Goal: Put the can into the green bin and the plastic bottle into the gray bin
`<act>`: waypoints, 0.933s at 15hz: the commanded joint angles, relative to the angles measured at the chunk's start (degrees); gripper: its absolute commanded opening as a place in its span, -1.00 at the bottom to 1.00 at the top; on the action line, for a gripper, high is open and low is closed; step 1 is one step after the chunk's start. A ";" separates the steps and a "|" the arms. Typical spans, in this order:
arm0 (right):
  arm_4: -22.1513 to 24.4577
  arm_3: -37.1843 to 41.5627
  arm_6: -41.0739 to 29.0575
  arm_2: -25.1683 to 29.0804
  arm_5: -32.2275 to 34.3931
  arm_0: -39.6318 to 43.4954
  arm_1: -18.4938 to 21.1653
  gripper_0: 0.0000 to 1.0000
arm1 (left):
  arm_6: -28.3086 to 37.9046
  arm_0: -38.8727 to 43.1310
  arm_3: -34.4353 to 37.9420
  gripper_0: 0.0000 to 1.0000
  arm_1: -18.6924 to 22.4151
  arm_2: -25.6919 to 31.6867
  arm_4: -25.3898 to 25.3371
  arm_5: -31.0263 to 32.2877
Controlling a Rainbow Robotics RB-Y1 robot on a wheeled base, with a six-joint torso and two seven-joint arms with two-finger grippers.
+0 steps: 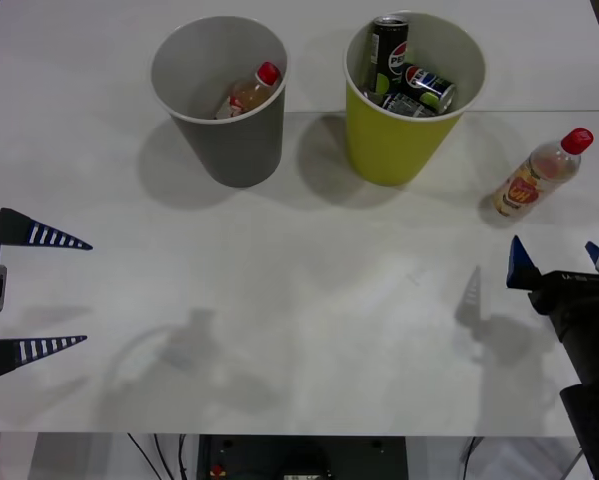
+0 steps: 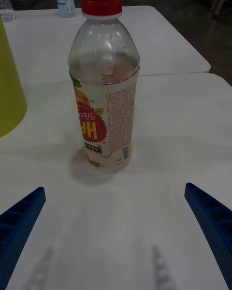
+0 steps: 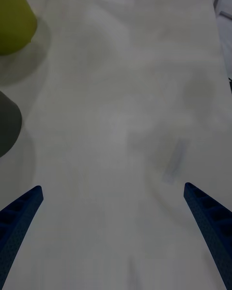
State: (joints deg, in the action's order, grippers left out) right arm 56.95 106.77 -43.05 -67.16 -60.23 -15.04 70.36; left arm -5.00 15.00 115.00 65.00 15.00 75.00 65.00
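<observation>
Cans [image 1: 404,75] already sit in the green bin [image 1: 394,150], far right; a peach-orange bottle [image 1: 251,92] lies in the gray bin [image 1: 241,150], far left. I judge only the plastic bottle [image 1: 536,173] left, upright on the tabletop [image 1: 299,330] right of the green bin. My right pincer [image 1: 559,262] is near it, wide open, empty. Left pincer [image 1: 39,292] is parked near-left, open, empty. Right wrist view shows the bottle [image 2: 104,77] centred between the fingers; front view shows bin contents.
</observation>
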 commanded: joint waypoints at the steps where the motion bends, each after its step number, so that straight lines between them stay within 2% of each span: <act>1: 0.01 -3.59 0.07 -0.08 0.03 -1.66 -2.07 1.00 | 0.00 0.00 0.00 1.00 0.00 0.00 0.00 0.00; 7: -0.08 -11.85 0.42 -0.08 0.03 -6.23 -7.61 1.00 | 0.00 0.00 0.00 1.00 0.00 0.00 0.00 0.00; 14: -0.08 -19.23 0.60 0.01 0.64 -10.10 -11.83 1.00 | 0.00 0.00 0.00 1.00 0.00 0.00 0.00 0.00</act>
State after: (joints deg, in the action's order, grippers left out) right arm 56.83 88.46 -42.46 -67.18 -59.78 -24.74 59.04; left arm -5.00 15.00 115.00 65.00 15.00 75.00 65.00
